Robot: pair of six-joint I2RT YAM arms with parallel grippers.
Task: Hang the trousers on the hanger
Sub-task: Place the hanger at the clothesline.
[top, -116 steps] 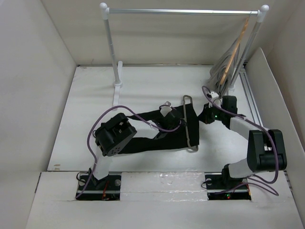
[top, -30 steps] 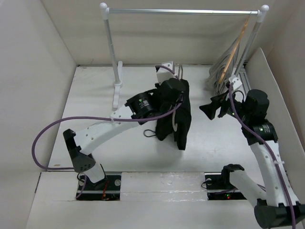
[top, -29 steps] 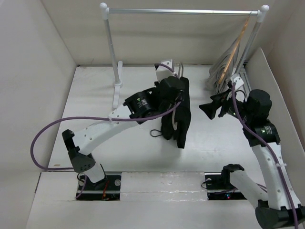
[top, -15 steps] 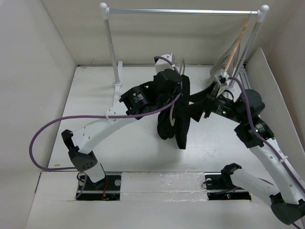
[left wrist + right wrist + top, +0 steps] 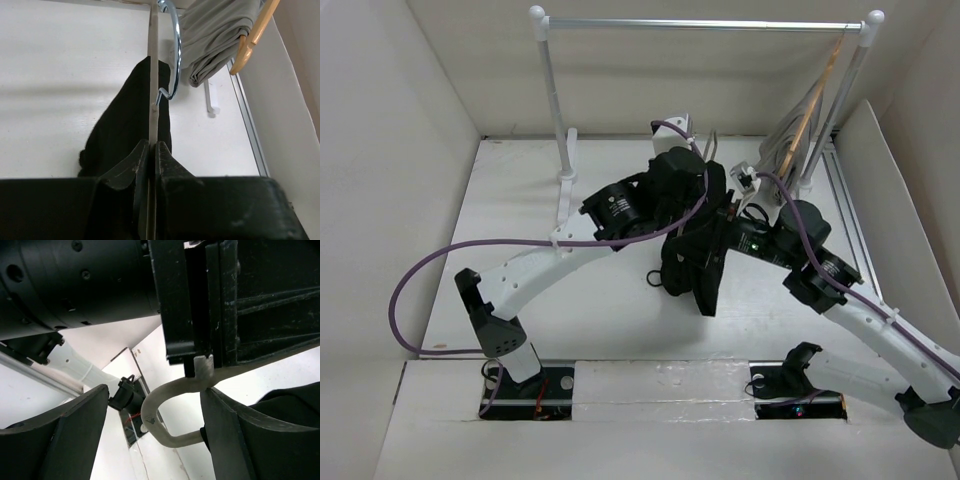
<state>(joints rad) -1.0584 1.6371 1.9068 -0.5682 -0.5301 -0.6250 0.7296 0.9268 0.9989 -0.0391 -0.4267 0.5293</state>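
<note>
We look down on a white bench [image 5: 520,200] boxed in by a plain off-white back wall [image 5: 670,90], a left wall [image 5: 380,200] and a slanted white panel [image 5: 890,190] on the right. At the back stands a silver clothes rail [image 5: 705,23], its crossbar capped with white knobs [image 5: 536,13] over two posts. At its right end hangs a light wooden hanger [image 5: 812,105] carrying folded grey cloth [image 5: 788,130]. An aluminium track [image 5: 845,220] runs along the bench's right edge. The light is soft and even, and the shadows are faint.
</note>
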